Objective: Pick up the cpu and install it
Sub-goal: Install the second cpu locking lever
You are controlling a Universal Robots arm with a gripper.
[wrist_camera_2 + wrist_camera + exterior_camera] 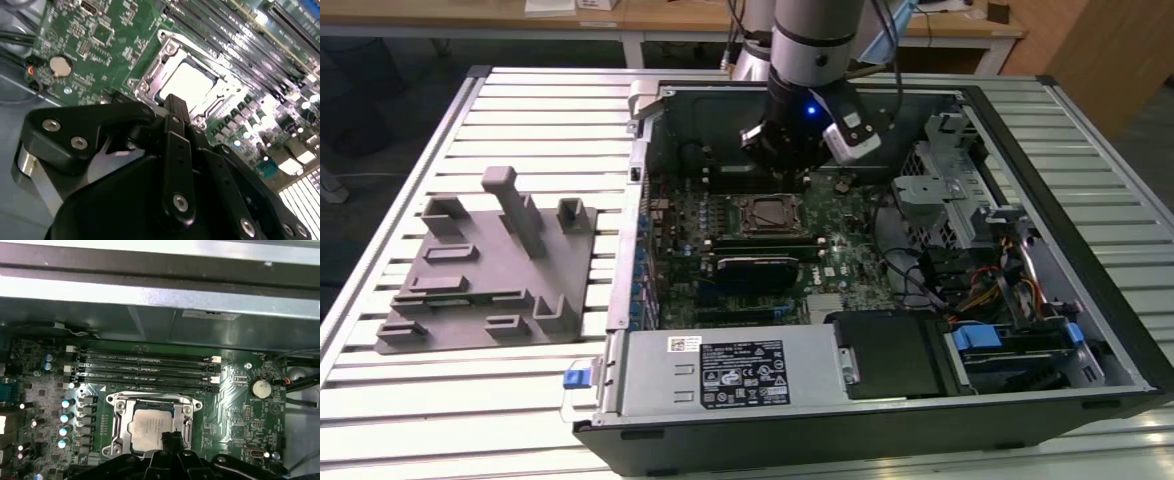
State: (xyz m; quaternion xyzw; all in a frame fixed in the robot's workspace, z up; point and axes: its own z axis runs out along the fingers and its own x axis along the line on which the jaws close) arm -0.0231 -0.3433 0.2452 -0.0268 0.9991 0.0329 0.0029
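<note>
The robot arm reaches straight down from above. Its black gripper hangs low, with its tips close together.

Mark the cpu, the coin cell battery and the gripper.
cpu (147, 429): first wrist view, middle of its silvery top, sitting in the socket.
coin cell battery (259, 387): first wrist view, centre of the round face.
gripper (172, 107): second wrist view, black fingertip end above the socket.

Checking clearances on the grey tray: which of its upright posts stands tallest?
On the grey tray, the narrow post near the middle; it rises well above the shorter blocks around it.
</note>
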